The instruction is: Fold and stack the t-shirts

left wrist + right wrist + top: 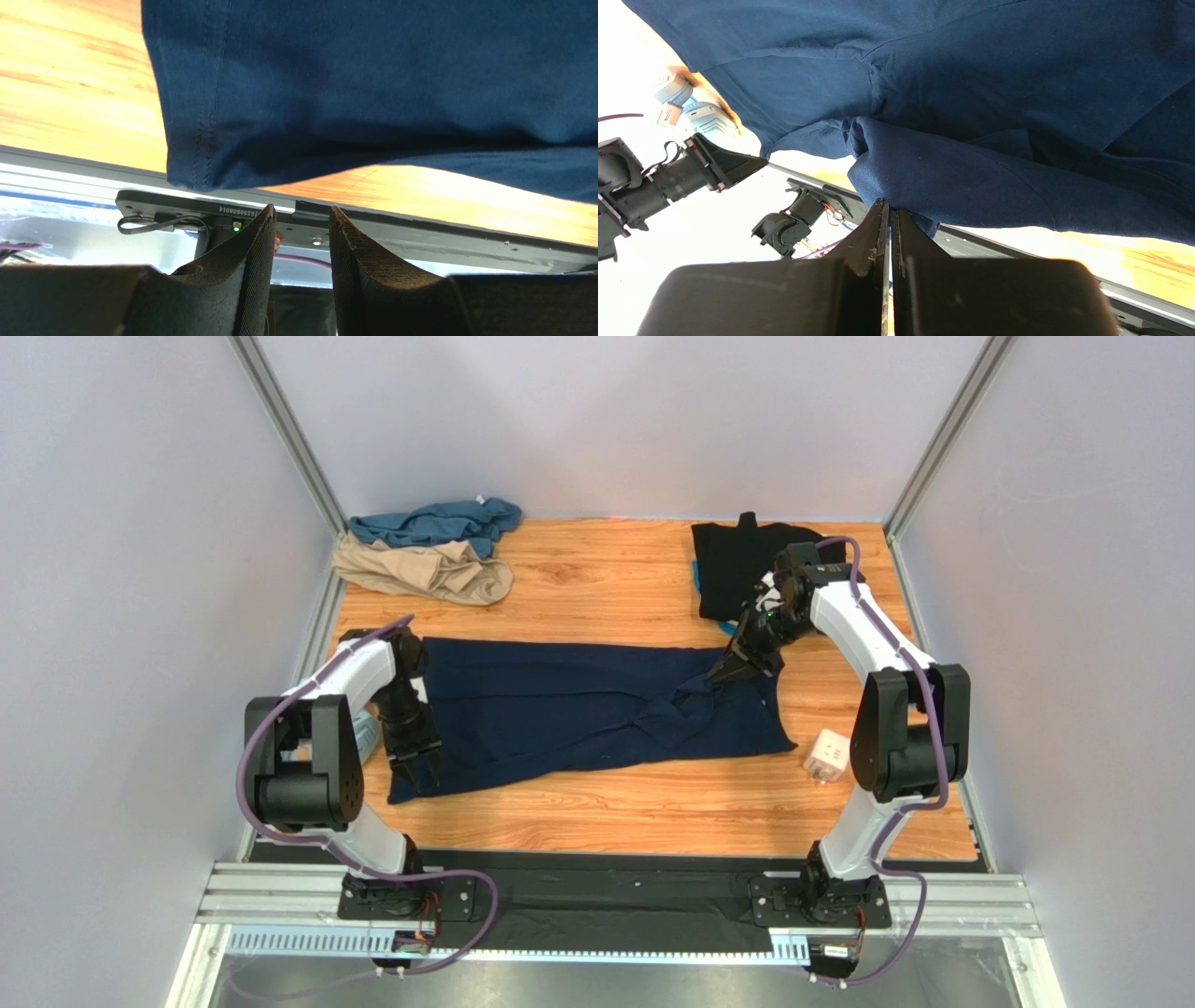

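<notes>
The navy t-shirt (589,711) lies spread across the middle of the worktop (603,595), long side running from 9 to 3 o'clock. The left pincer (302,212) sits low at the shirt's 9 o'clock edge. Its fingers stand apart with nothing between them, and the stitched hem lies just beyond the tips.

The right pincer (889,205) is at the shirt's 2 o'clock corner. Its fingers are pressed together on a bunched fold of navy cloth, and creases run from that pinch into the shirt.

The black t-shirt (737,567) is folded at 1 o'clock on the worktop, just behind the right wrist. At 10 to 11 o'clock the teal t-shirt (435,521) and the tan t-shirt (428,571) lie crumpled, touching each other, the teal one farther back. A small white cube (828,753) rests at 4 o'clock, just beside the navy shirt's corner.
</notes>
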You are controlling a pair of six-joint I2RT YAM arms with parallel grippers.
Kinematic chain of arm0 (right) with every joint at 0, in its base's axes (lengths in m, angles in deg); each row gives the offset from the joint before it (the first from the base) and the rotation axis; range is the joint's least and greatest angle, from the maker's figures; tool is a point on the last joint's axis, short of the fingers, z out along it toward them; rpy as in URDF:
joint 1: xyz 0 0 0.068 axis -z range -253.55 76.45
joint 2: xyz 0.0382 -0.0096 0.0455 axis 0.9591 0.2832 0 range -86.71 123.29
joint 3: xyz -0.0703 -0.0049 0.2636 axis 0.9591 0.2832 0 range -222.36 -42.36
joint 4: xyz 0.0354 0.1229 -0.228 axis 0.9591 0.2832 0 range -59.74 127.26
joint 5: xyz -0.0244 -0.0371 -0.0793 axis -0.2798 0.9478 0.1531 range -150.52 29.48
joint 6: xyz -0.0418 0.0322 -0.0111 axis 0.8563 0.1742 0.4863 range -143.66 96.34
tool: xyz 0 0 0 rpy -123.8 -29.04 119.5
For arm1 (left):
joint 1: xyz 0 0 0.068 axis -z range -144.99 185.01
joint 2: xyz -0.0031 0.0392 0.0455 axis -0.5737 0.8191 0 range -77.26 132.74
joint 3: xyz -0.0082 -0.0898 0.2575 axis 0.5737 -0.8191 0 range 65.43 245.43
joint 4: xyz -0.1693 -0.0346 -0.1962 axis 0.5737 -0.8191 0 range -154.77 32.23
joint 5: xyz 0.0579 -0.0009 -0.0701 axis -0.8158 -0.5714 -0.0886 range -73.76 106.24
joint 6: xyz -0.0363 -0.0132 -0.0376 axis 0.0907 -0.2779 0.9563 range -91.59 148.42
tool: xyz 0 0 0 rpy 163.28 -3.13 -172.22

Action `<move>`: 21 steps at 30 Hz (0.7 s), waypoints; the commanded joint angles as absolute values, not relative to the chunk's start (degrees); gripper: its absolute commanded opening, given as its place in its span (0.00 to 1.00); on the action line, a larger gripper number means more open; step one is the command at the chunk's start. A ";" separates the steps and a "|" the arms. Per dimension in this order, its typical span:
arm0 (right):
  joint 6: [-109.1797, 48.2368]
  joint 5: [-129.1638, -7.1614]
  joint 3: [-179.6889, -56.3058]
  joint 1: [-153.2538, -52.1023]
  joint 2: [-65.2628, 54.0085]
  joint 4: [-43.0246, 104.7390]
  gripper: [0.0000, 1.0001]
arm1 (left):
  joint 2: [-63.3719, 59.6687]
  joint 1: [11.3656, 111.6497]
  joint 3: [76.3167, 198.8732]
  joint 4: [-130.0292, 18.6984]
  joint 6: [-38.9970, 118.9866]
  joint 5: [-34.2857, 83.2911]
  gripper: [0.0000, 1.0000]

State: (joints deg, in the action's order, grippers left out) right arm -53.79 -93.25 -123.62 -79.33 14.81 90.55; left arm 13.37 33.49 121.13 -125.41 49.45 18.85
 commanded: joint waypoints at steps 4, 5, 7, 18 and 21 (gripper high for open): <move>-52.84 -95.33 -122.52 -78.56 12.17 89.32 0.00 | 16.61 34.13 122.99 -124.30 50.48 18.53 0.40; -52.75 -95.33 -122.35 -78.39 12.00 89.32 0.00 | 17.13 34.22 123.26 -124.22 50.56 18.44 0.40; -52.66 -95.33 -122.17 -78.04 11.73 89.32 0.00 | 17.66 34.13 123.52 -124.13 50.56 18.09 0.40; -52.84 -95.33 -121.81 -77.42 11.55 89.24 0.00 | 19.95 34.13 125.37 -124.22 49.60 16.33 0.40; -53.01 -95.33 -121.99 -77.51 11.55 89.24 0.00 | 20.39 34.13 125.28 -124.22 49.68 16.50 0.40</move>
